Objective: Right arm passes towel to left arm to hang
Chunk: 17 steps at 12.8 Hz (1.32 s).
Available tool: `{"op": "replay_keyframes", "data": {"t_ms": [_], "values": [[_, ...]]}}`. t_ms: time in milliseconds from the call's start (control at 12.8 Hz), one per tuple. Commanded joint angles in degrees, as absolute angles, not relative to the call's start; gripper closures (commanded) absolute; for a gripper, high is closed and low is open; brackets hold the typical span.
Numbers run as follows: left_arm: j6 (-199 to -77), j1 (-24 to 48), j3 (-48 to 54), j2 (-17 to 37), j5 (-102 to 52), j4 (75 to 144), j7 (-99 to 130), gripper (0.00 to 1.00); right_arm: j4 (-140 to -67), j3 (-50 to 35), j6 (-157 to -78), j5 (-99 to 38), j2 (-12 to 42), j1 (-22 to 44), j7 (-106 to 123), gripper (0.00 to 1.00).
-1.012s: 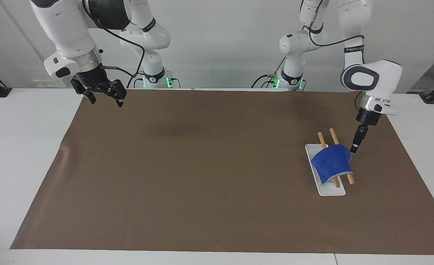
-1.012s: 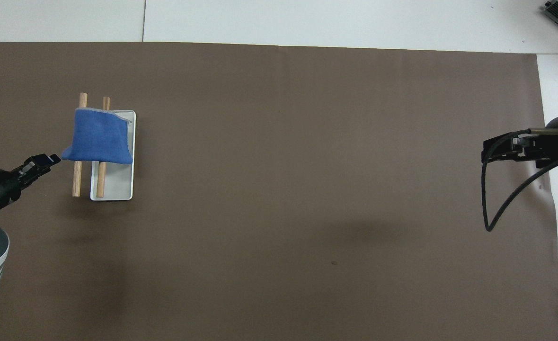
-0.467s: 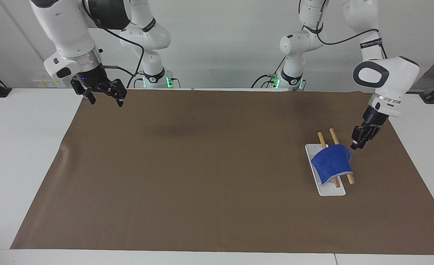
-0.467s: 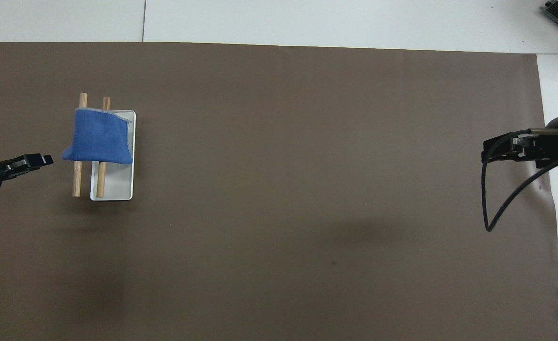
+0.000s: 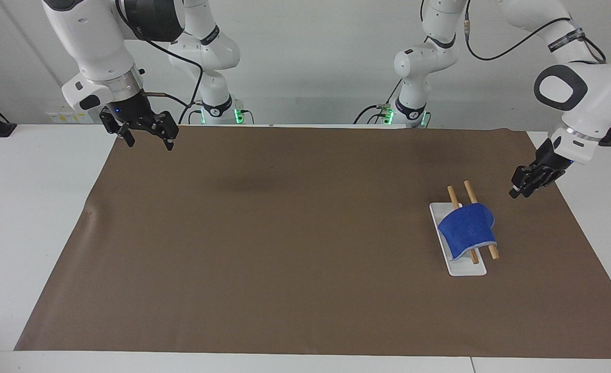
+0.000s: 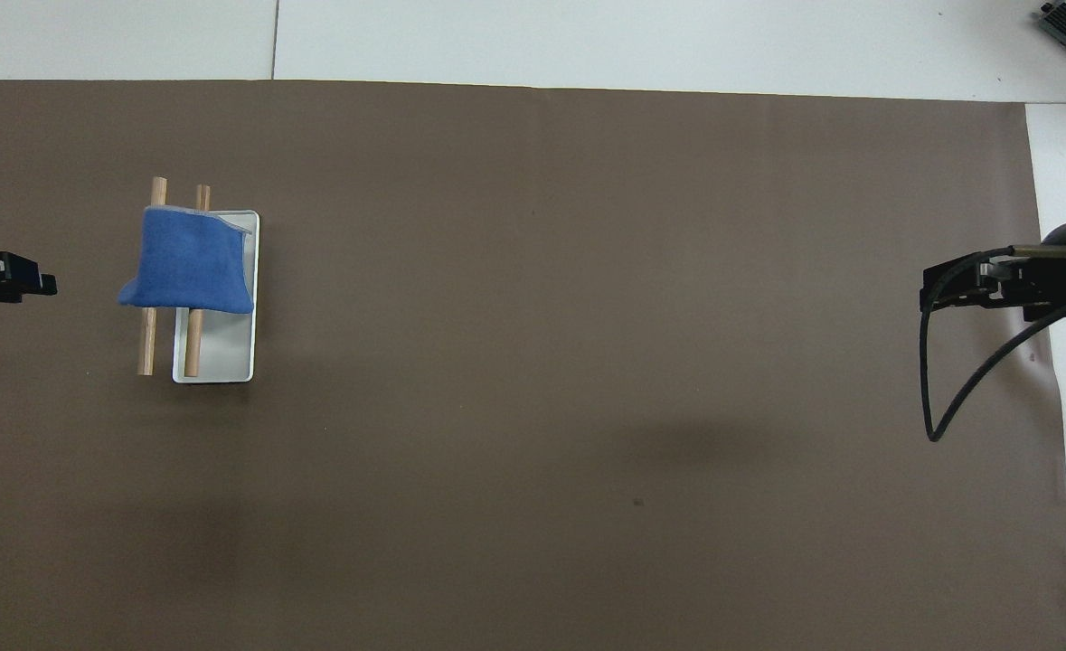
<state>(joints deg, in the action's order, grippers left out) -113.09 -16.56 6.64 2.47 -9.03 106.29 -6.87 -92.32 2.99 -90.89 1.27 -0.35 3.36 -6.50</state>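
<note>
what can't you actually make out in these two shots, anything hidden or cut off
- Left gripper, overhead view: only its tip shows; the picture's edge cuts off the rest. Whether its fingers are open or shut is not clear in either view.
- Two wooden rods: their middle lies under the towel in both views.
- White tray: part of it is covered by the towel.
- Right gripper: open over the mat's edge; in the overhead view the arm is cut off by the picture's edge.

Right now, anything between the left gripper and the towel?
Nothing visible. The left gripper is up beside the rack, apart from the towel, which hangs over the two rods; only bare mat lies between.
</note>
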Motion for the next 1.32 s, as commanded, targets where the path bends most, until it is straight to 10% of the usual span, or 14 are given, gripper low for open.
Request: {"op": "replay_keyframes", "data": {"t_ms": [0,1246], "values": [[-103.3,-13.8,6.3,4.1,-4.2,98.6,-5.1,0.56,-94.0,3.3,-91.1,0.2,-1.8,3.3,-5.2,0.0],[-97.8,-2.5,6.7,2.1,1.1,98.5,1.1,0.48,-94.0,3.3,-91.0,0.3,-1.8,3.3,-5.1,0.0]]}}
